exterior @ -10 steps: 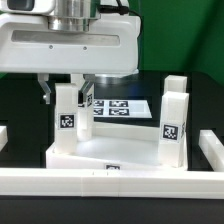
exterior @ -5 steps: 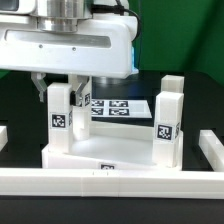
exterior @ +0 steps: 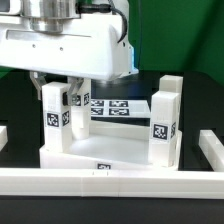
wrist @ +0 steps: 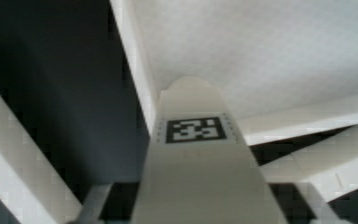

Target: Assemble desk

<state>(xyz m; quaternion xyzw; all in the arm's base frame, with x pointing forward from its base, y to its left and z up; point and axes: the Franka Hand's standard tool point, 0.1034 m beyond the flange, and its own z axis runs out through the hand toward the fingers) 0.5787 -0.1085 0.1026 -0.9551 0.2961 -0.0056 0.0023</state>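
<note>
The desk's white slab (exterior: 105,150) lies flat behind the front rail. Four white legs stand upright on its corners. The front leg at the exterior view's left (exterior: 54,118) sits between my fingers, and my gripper (exterior: 60,92) is shut on its upper part. The other legs stand free, two of them at the exterior view's right. In the wrist view the held leg (wrist: 199,150) runs out from my gripper (wrist: 197,208), its tag facing the camera, with the slab (wrist: 265,50) beyond it.
A long white rail (exterior: 110,181) runs across the front. Another rail (exterior: 211,150) lies at the exterior view's right, and a short piece (exterior: 3,134) shows at its left edge. The marker board (exterior: 118,107) lies flat behind the slab.
My gripper has moved toward the exterior view's left with the leg in it. The slab and the other legs have shifted the same way along with it.
</note>
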